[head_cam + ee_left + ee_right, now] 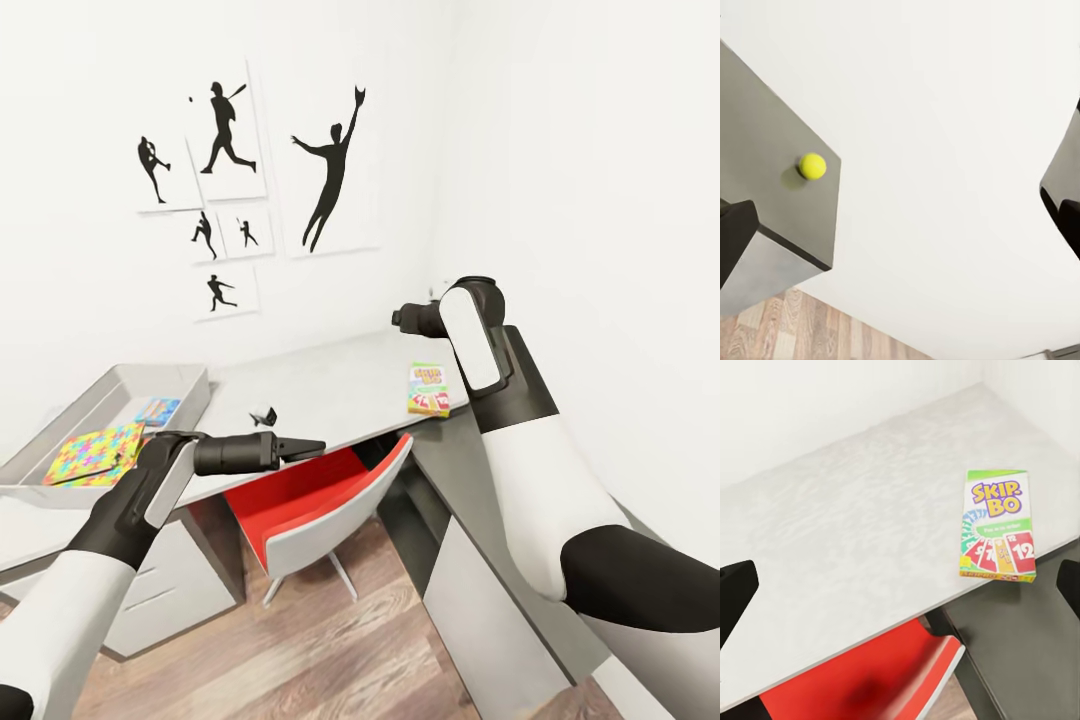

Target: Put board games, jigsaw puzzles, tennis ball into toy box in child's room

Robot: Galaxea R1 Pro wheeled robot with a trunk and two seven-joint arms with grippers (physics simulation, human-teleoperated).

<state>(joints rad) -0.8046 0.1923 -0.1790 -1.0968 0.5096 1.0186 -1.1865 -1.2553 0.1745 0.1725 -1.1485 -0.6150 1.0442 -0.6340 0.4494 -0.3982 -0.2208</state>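
Note:
The grey toy box [190,378] stands at the left end of the white table [330,385]. A multicoloured jigsaw puzzle [95,452] and a blue board game [158,410] lie inside it. The orange-green Skip-Bo board game [428,390] [996,523] lies flat near the table's front edge on the right. My right gripper [400,318] [901,592] hovers open above the table, left of that box. My left gripper [310,448] [900,217] is open and empty at the table's front edge. In the left wrist view the tennis ball [812,166] rests near a corner of a table surface [765,112].
A red and white chair [320,500] is tucked under the table between my arms. White drawers [150,590] sit under the left part. A small dark and white part of my left gripper shows over mid-table. Baseball silhouettes [230,130] hang on the wall; wooden floor [330,650] lies below.

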